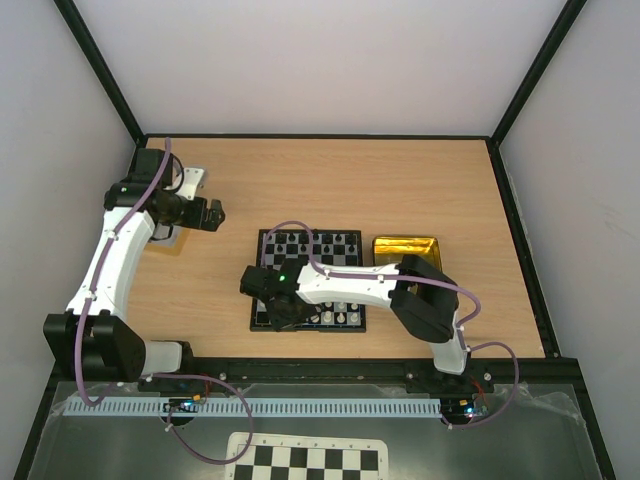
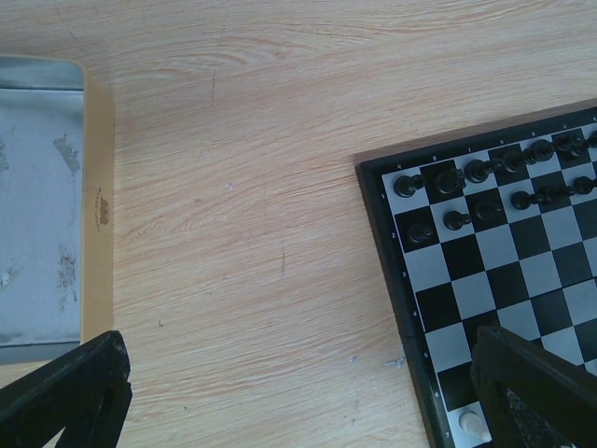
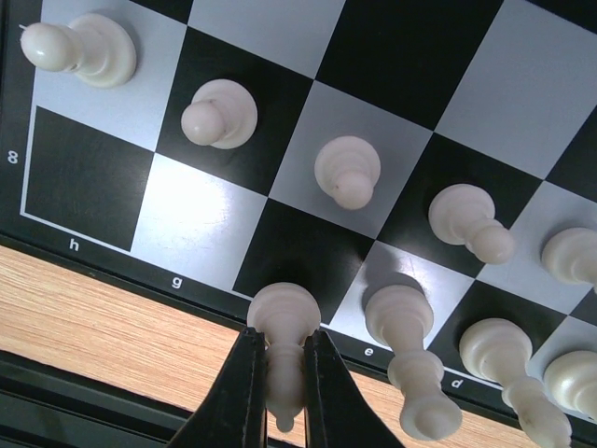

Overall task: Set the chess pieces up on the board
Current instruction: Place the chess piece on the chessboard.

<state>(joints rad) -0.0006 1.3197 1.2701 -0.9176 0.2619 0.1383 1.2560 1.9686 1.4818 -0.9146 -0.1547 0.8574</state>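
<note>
The black-framed board lies mid-table. Black chessmen fill its far rows. My right gripper reaches over its near left corner. In the right wrist view it is shut on a white piece, a bishop-like chessman, held low over the near edge of the board by the f file. White pawns stand in the second row, other white pieces in the near row. My left gripper is open and empty left of the board; the left wrist view shows the board's corner.
A gold tin tray sits right of the board. A grey tin lid lies at the table's far left. A loose checker sheet lies below the arm bases. Black frame rails bound the table.
</note>
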